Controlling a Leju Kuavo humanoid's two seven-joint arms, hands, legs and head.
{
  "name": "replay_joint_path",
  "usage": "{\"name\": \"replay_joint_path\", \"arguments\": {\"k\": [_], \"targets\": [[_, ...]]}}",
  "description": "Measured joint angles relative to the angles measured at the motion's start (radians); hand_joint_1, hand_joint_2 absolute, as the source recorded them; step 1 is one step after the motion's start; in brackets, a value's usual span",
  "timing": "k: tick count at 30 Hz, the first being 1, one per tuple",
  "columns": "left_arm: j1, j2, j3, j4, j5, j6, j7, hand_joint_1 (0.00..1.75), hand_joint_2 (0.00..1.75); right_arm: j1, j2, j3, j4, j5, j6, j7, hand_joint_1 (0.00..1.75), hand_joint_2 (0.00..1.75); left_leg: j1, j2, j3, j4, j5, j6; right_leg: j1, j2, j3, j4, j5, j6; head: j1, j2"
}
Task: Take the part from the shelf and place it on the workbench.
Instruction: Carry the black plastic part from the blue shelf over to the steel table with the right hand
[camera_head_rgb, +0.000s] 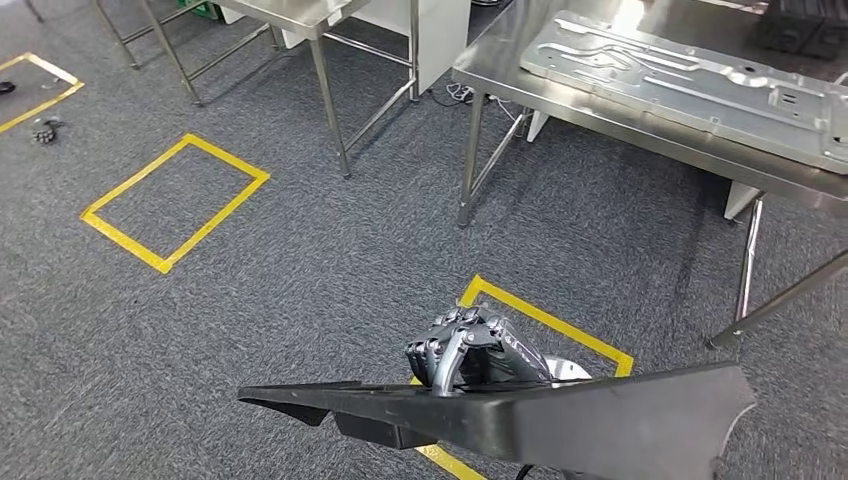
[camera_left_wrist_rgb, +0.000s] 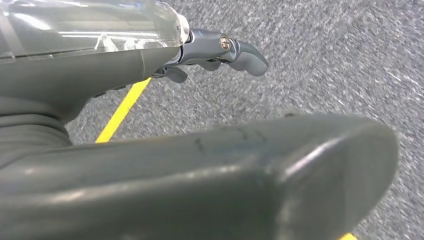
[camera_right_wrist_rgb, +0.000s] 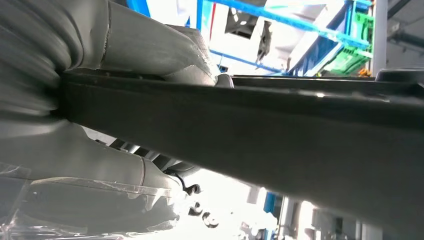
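The long black part (camera_head_rgb: 560, 415) hangs level above the grey carpet (camera_head_rgb: 300, 280), well short of the steel table (camera_head_rgb: 600, 110), where a flat metal plate (camera_head_rgb: 690, 85) lies. The left hand (camera_head_rgb: 470, 350) curls its fingers over the part's near edge. The right hand (camera_right_wrist_rgb: 125, 100) clamps the part between thumb and fingers.

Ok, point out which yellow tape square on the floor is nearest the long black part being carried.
The yellow tape square directly beyond the long black part, partly hidden by it; the other two lie far left.
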Motion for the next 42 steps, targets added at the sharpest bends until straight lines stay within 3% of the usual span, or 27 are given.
{"name": "replay_joint_path", "arguments": {"k": [2, 4, 5, 6, 7, 9, 10, 12, 13, 15, 17, 19, 20, 24, 26, 27, 28, 30, 31, 32, 34, 35, 37, 38, 39, 40, 42], "targets": [[-0.003, -0.001, 0.0, 0.0, -0.004, -0.002, 0.001, 0.0, 0.0, -0.002, 0.002, 0.0, -0.002, -0.002, -0.001, 0.011, 1.75, 1.75, 0.003, -0.031, -0.014, 0.044, -0.032, -0.008, -0.006, 0.019, 0.008, -0.01, 0.005, -0.013, -0.003, 0.0], [0.0, -0.003, 0.0, 0.0, -0.008, -0.003, 0.002, 0.0, 0.0, -0.001, 0.004, 0.0, 0.0, -0.009, -0.002, 0.023, 1.75, 1.75, 0.005, -0.077, -0.071, 0.163, -0.094, -0.011, -0.007, 0.038, 0.012, -0.013, 0.005, -0.022, -0.008, 0.0], [0.002, -0.003, 0.0, 0.0, -0.009, -0.003, 0.003, 0.0, 0.0, 0.003, 0.005, 0.0, 0.003, -0.011, -0.002, 0.027, 1.75, 1.75, 0.006, -0.087, -0.105, 0.229, -0.118, -0.012, -0.006, 0.05, 0.012, -0.012, 0.004, -0.024, -0.009, 0.0], [0.004, -0.003, 0.0, 0.0, -0.01, -0.004, 0.003, 0.0, 0.0, 0.007, 0.005, 0.0, 0.007, -0.011, -0.002, 0.028, 1.75, 1.75, 0.006, -0.091, -0.129, 0.27, -0.124, -0.013, -0.004, 0.062, 0.012, -0.01, 0.003, -0.025, -0.01, 0.0], [0.006, -0.003, 0.0, 0.0, -0.012, -0.006, 0.003, 0.0, 0.0, 0.012, 0.005, 0.0, 0.012, -0.01, -0.002, 0.026, 1.75, 1.75, 0.006, -0.093, -0.139, 0.278, -0.112, -0.012, -0.003, 0.076, 0.012, -0.007, 0.002, -0.026, -0.01, 0.0], [0.006, -0.003, -0.001, 0.0, -0.015, -0.01, 0.004, 0.0, 0.0, 0.015, 0.005, 0.0, 0.02, -0.006, -0.003, 0.023, 1.75, 1.75, 0.006, -0.107, -0.101, 0.175, -0.038, -0.007, -0.003, 0.101, 0.013, 0.001, -0.002, -0.023, -0.01, 0.0], [0.005, -0.003, -0.001, 0.0, -0.016, -0.013, 0.005, 0.0, 0.0, 0.015, 0.005, 0.0, 0.023, -0.005, -0.003, 0.022, 1.75, 1.75, 0.007, -0.129, -0.074, 0.108, -0.008, -0.003, -0.003, 0.112, 0.012, 0.005, -0.005, -0.02, -0.01, 0.0], [0.003, -0.002, -0.002, 0.0, -0.018, -0.016, 0.007, 0.0, 0.0, 0.013, 0.005, 0.0, 0.031, -0.003, -0.004, 0.02, 1.75, 1.75, 0.006, -0.163, -0.039, 0.026, 0.018, 0.005, -0.005, 0.131, 0.006, 0.011, -0.008, -0.011, -0.01, 0.0], [0.003, -0.002, -0.002, 0.0, -0.018, -0.017, 0.008, 0.0, 0.0, 0.012, 0.006, -0.001, 0.035, -0.002, -0.004, 0.02, 1.75, 1.75, 0.004, -0.168, -0.036, 0.019, 0.014, 0.009, -0.007, 0.14, 0.003, 0.011, -0.007, -0.005, -0.011, 0.0], [0.001, -0.004, -0.002, 0.0, -0.018, -0.019, 0.01, 0.0, 0.0, 0.012, 0.006, -0.002, 0.04, -0.001, -0.004, 0.019, 1.75, 1.75, 0.004, -0.149, -0.032, 0.01, 0.02, 0.02, -0.009, 0.149, -0.001, 0.01, -0.005, 0.008, -0.012, 0.0], [-0.001, -0.005, -0.003, 0.0, -0.018, -0.022, 0.014, 0.0, 0.0, 0.011, 0.006, -0.005, 0.042, -0.002, -0.003, 0.017, 1.75, 1.75, 0.009, -0.127, -0.024, -0.004, 0.026, 0.034, -0.005, 0.107, -0.017, 0.044, -0.029, 0.02, -0.007, 0.0], [0.0, -0.006, -0.003, 0.0, -0.017, -0.023, 0.019, 0.0, 0.0, 0.009, 0.006, -0.008, 0.043, -0.003, -0.001, 0.015, 1.75, 1.75, 0.01, -0.109, -0.02, -0.01, 0.028, 0.042, -0.006, 0.053, -0.058, 0.129, -0.079, 0.029, -0.001, 0.0], [0.0, -0.006, -0.003, 0.0, -0.017, -0.023, 0.02, 0.0, 0.0, 0.008, 0.006, -0.008, 0.043, -0.003, -0.001, 0.015, 1.75, 1.75, 0.009, -0.103, -0.019, -0.01, 0.027, 0.043, -0.007, 0.044, -0.076, 0.162, -0.097, 0.032, -0.001, 0.0], [0.001, -0.006, -0.003, 0.0, -0.017, -0.023, 0.021, 0.0, 0.0, 0.008, 0.006, -0.008, 0.044, -0.003, -0.001, 0.014, 1.75, 1.75, 0.009, -0.1, -0.019, -0.01, 0.027, 0.044, -0.008, 0.042, -0.087, 0.185, -0.107, 0.033, -0.001, 0.0], [0.001, -0.006, -0.003, 0.0, -0.017, -0.023, 0.024, 0.0, 0.0, 0.01, 0.005, -0.008, 0.047, -0.003, -0.001, 0.014, 1.75, 1.75, 0.009, -0.081, -0.018, -0.01, 0.024, 0.043, -0.013, 0.038, -0.124, 0.249, -0.117, 0.039, -0.001, 0.0], [0.001, -0.006, -0.003, 0.0, -0.017, -0.025, 0.027, 0.0, 0.0, 0.011, 0.005, -0.009, 0.05, -0.003, -0.001, 0.014, 1.75, 1.75, 0.009, -0.066, -0.015, -0.009, 0.021, 0.04, -0.017, 0.033, -0.122, 0.24, -0.098, 0.043, 0.0, 0.0], [0.0, -0.006, -0.003, 0.0, -0.018, -0.029, 0.033, 0.0, 0.0, 0.011, 0.005, -0.012, 0.052, -0.003, 0.0, 0.012, 1.75, 1.75, 0.007, -0.045, -0.009, -0.008, 0.013, 0.032, -0.017, 0.015, -0.1, 0.192, -0.069, 0.04, -0.001, 0.0], [-0.003, -0.005, -0.004, 0.0, -0.022, -0.039, 0.041, 0.0, 0.0, 0.011, 0.004, -0.018, 0.053, -0.001, -0.001, 0.008, 1.75, 1.75, 0.002, -0.013, 0.006, -0.009, 0.001, 0.013, -0.012, -0.009, -0.026, 0.041, -0.005, 0.025, -0.002, 0.0], [-0.004, -0.004, -0.004, 0.0, -0.025, -0.044, 0.042, 0.0, 0.0, 0.01, 0.003, -0.021, 0.054, 0.001, -0.004, 0.006, 1.75, 1.75, 0.0, -0.001, 0.011, -0.009, -0.006, 0.002, -0.011, -0.013, -0.007, 0.003, 0.005, 0.014, -0.003, 0.0], [-0.005, -0.004, -0.006, 0.0, -0.029, -0.049, 0.039, 0.0, 0.0, 0.008, 0.003, -0.023, 0.057, 0.003, -0.009, 0.004, 1.75, 1.75, 0.002, -0.006, 0.012, -0.002, -0.014, -0.003, -0.013, -0.003, -0.005, 0.001, 0.006, 0.007, -0.003, 0.0], [-0.007, -0.004, -0.01, 0.0, -0.037, -0.057, 0.034, 0.0, 0.0, -0.009, 0.007, -0.026, 0.078, 0.007, -0.02, -0.001, 1.75, 1.75, 0.006, -0.044, -0.015, 0.066, -0.059, -0.009, -0.018, 0.017, -0.001, -0.005, 0.009, -0.007, -0.007, 0.0], [-0.008, -0.004, -0.012, 0.0, -0.039, -0.059, 0.033, 0.0, 0.0, -0.021, 0.011, -0.026, 0.093, 0.009, -0.026, -0.003, 1.75, 1.75, 0.007, -0.068, -0.045, 0.132, -0.091, -0.01, -0.017, 0.027, -0.001, -0.005, 0.009, -0.012, -0.01, 0.0], [-0.009, -0.005, -0.013, 0.0, -0.043, -0.058, 0.034, 0.0, 0.0, -0.039, 0.019, -0.026, 0.124, 0.012, -0.035, -0.006, 1.75, 1.75, 0.007, -0.09, -0.116, 0.265, -0.139, -0.011, -0.014, 0.051, -0.001, -0.003, 0.009, -0.016, -0.014, 0.0], [-0.009, -0.005, -0.014, 0.0, -0.047, -0.058, 0.036, 0.0, 0.0, -0.049, 0.024, -0.025, 0.142, 0.014, -0.043, -0.006, 1.75, 1.75, 0.007, -0.093, -0.136, 0.293, -0.135, -0.01, -0.012, 0.064, -0.001, -0.001, 0.009, -0.017, -0.014, 0.0], [-0.011, -0.005, -0.018, 0.0, -0.053, -0.058, 0.039, 0.0, 0.0, -0.065, 0.033, -0.025, 0.166, 0.018, -0.054, -0.007, 1.75, 1.75, 0.007, -0.095, -0.137, 0.279, -0.11, -0.008, -0.011, 0.077, -0.001, 0.001, 0.008, -0.017, -0.014, 0.0], [-0.014, -0.005, -0.023, 0.0, -0.061, -0.057, 0.045, 0.0, 0.0, -0.09, 0.046, -0.024, 0.2, 0.021, -0.069, -0.01, 1.75, 1.75, 0.007, -0.099, -0.123, 0.231, -0.071, -0.005, -0.01, 0.091, -0.001, 0.003, 0.008, -0.017, -0.014, 0.0], [-0.028, -0.006, -0.036, 0.0, -0.079, -0.057, 0.062, 0.0, 0.0, -0.165, 0.09, -0.023, 0.294, 0.029, -0.108, -0.02, 1.75, 1.75, 0.008, -0.128, -0.074, 0.094, 0.003, 0.004, -0.009, 0.116, -0.004, 0.01, 0.007, -0.014, -0.015, 0.0]]}}
